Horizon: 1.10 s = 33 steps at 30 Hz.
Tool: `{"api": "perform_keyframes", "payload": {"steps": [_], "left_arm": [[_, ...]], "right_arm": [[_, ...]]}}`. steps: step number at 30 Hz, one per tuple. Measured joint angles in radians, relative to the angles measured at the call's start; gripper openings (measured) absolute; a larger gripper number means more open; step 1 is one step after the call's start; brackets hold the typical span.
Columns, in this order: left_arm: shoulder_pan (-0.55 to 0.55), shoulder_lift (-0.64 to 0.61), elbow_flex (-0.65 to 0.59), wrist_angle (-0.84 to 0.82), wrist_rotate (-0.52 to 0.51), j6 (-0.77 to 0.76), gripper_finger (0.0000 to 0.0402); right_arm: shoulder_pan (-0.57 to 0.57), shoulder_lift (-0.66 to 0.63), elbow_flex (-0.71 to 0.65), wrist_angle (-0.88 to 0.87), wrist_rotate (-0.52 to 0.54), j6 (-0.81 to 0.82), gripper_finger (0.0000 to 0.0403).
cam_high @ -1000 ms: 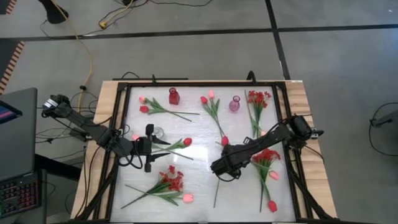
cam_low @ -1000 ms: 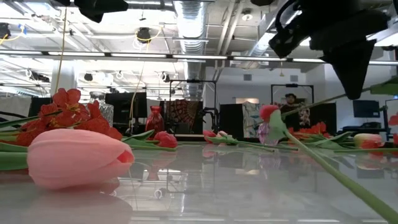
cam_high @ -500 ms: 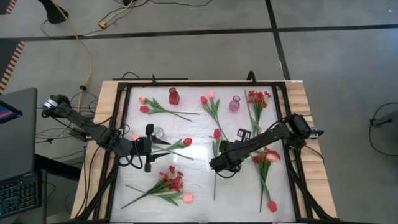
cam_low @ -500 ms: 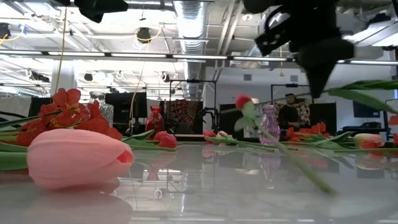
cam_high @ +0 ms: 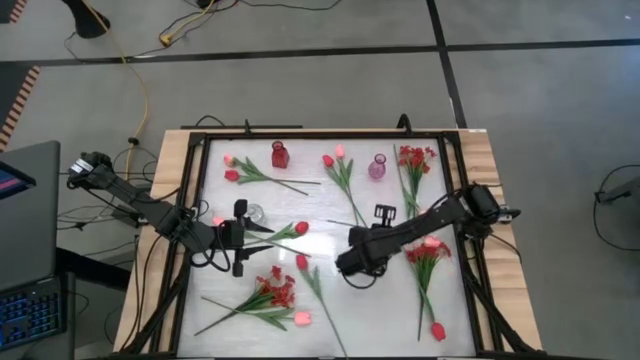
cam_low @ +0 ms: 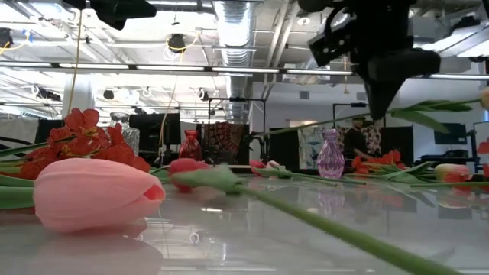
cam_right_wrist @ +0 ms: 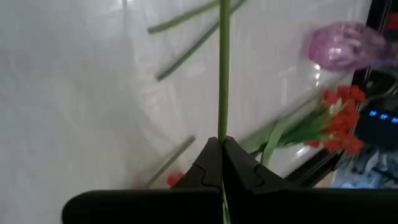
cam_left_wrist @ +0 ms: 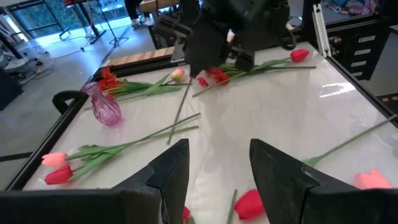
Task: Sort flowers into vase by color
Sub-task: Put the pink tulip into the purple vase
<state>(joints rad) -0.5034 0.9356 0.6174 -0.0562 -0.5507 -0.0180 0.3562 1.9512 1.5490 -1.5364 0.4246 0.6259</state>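
A red tulip [cam_high: 302, 262] is pinched by its stem in the right end effector [cam_right_wrist: 221, 149], well in front of the purple vase [cam_high: 377, 167] — its bloom near the worktop [cam_high: 330, 230] centre. The left end effector [cam_left_wrist: 217, 168] is held spread, empty.

A glossy white tabletop [cam_high: 330, 215] framed by black rails and pale wooden edges carries scattered green-stemmed artificial flowers. A small red glass vase [cam_high: 279, 155] and a small pink glass vase [cam_high: 377, 166] stand near the far edge, and a clear glass vase [cam_high: 254, 213] stands toward the left. Pink and red tulips [cam_high: 243, 170], a second tulip pair [cam_high: 338, 170] and a bushy red spray [cam_high: 413, 165] lie by the vases; another red spray with a pink tulip [cam_high: 275, 298] lies near the front.
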Motion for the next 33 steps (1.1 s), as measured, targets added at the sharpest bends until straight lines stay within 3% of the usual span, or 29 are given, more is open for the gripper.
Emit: {"api": "perform_keyframes", "payload": {"steps": [7, 13, 22, 33], "left_arm": [[0.0, 0.0, 0.0, 0.001, 0.001, -0.022, 0.0157], [0.0, 0.0, 0.0, 0.015, 0.005, -0.07, 0.0157], [0.0, 0.0, 0.033, 0.061, 0.136, -0.113, 0.0157], [0.028, 0.083, 0.193, -0.165, 0.136, -0.186, 0.0157]], "right_arm": [[0.007, 0.0, 0.0, 0.003, 0.001, -0.057, 0.0024], [0.018, 0.0, 0.0, 0.007, 0.073, -0.182, 0.0024], [0.017, 0.0, 0.0, 0.044, 0.127, -0.292, 0.0025], [0.022, 0.0, 0.0, 0.086, 0.16, -0.412, 0.0025]]}}
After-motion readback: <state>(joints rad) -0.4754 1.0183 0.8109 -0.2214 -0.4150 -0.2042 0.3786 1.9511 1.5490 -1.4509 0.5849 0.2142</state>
